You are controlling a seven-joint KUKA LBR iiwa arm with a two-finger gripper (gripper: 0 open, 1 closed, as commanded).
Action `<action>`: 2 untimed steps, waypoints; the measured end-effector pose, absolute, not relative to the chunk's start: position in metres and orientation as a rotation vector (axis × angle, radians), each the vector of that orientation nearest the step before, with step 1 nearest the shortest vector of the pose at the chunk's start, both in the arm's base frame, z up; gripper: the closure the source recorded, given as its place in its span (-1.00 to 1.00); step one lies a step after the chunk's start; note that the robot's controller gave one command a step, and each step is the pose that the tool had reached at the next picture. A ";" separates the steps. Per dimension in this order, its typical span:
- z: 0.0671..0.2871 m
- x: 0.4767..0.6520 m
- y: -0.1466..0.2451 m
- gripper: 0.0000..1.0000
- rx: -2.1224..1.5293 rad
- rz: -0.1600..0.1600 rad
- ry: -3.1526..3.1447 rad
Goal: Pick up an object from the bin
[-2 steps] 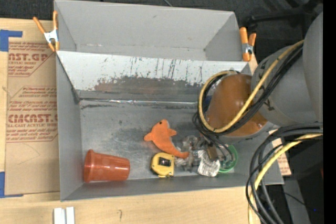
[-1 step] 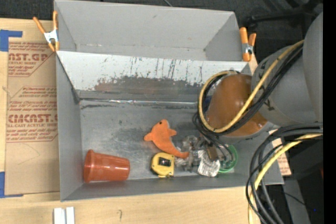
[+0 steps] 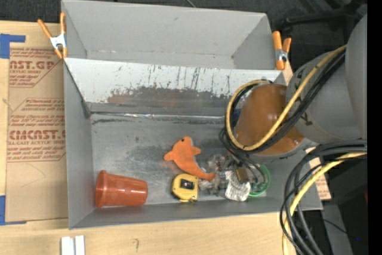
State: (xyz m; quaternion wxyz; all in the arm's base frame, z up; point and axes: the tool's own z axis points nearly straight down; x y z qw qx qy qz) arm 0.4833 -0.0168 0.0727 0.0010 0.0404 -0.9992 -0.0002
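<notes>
Along the near wall of the grey bin (image 3: 77, 146) lay an orange cup (image 3: 120, 190) on its side, a yellow tape measure (image 3: 185, 187), and a crumpled clear wrapper (image 3: 237, 191) beside a green ring (image 3: 261, 189). The gripper (image 3: 234, 171) hung over the wrapper in the near right corner; whether its claw was spread or pressed together could not be told. Just behind lay an orange toy fish (image 3: 184, 153).

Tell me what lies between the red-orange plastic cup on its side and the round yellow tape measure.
Nothing: in the camera view, only bare grey bin floor separates the red-orange plastic cup from the yellow tape measure.
</notes>
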 end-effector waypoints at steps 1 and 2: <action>0.183 0.488 -0.058 1.00 0.611 -0.001 -3.083; 0.183 0.488 -0.058 1.00 0.611 -0.002 -3.083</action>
